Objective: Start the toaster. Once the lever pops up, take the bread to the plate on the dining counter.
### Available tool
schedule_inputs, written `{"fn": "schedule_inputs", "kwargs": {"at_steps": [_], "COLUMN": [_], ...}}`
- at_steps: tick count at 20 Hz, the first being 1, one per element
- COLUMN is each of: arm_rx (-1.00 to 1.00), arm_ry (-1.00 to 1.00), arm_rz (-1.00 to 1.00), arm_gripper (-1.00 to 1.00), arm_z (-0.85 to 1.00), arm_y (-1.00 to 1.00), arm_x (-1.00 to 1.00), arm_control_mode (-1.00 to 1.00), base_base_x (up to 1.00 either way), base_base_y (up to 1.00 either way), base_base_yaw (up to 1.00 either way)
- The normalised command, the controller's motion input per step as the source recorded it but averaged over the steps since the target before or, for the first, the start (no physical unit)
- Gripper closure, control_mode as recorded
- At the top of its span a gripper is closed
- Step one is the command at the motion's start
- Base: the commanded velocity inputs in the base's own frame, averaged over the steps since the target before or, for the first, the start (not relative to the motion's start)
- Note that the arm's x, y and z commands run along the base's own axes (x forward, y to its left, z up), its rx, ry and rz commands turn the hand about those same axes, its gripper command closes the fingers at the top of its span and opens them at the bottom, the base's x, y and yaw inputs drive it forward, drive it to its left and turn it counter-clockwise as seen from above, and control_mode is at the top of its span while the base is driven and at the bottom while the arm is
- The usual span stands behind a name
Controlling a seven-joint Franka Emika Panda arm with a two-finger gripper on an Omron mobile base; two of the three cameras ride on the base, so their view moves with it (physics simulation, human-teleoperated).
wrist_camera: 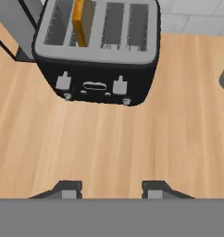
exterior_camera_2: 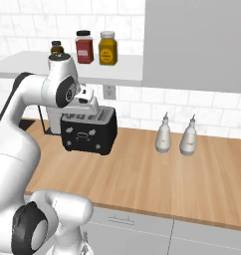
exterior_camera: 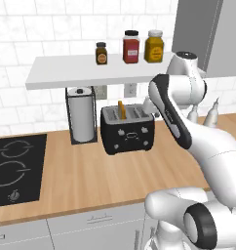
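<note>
Looking at where I've got to on this one, honestly not far. I'm parked at the wood worktop (exterior_camera: 90, 176) with the arm reaching in over the toaster (exterior_camera: 127, 129), which sits near the back wall just beside the paper-towel holder (exterior_camera: 82, 114) and under the white shelf (exterior_camera: 86, 68) with the three jars. In the hand view the toaster (wrist_camera: 97, 51) is ahead of the claw (wrist_camera: 109, 190), well apart from the tips, so I'm hovering and not touching anything yet. The claw sits roughly half open with nothing between the fingers, just bare wood showing in the gap. Both front levers look to me like they're sitting high, so my guess is the toaster hasn't been started, though I can't swear to that from a render. The bread (wrist_camera: 83, 21) is standing upright in one of the left-hand slots, poking well up above the grey top, and the left base view shows it (exterior_camera: 121, 109) the same way. So what's left is basically everything: push the lever down on the bread's side, wait for the pop, grab the slice, then drive it over to the plate on the dining counter, wherever that is from here. Off to the right there's a pair of white bottles (exterior_camera_2: 175, 137) I'll want to steer clear of.
</note>
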Motion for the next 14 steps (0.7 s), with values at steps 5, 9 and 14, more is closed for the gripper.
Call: {"fn": "schedule_inputs", "kwargs": {"at_steps": [5, 9, 14], "arm_rx": [-0.02, -0.02, 0.0], "arm_ry": [0.02, -0.07, -0.06], "arm_rz": [-0.06, -0.09, -0.01], "arm_gripper": [-1.0, -1.0, 1.0], "arm_z": [-0.18, -0.32, -0.31], "arm_y": [0.67, 0.87, 0.41], "arm_x": [0.14, 0.22, 0.38], "arm_control_mode": [-1.0, -1.0, -1.0], "base_base_x": [0.0, 0.0, 0.0], "base_base_y": [0.0, 0.0, 0.0], "base_base_yaw": [0.0, 0.0, 0.0]}}
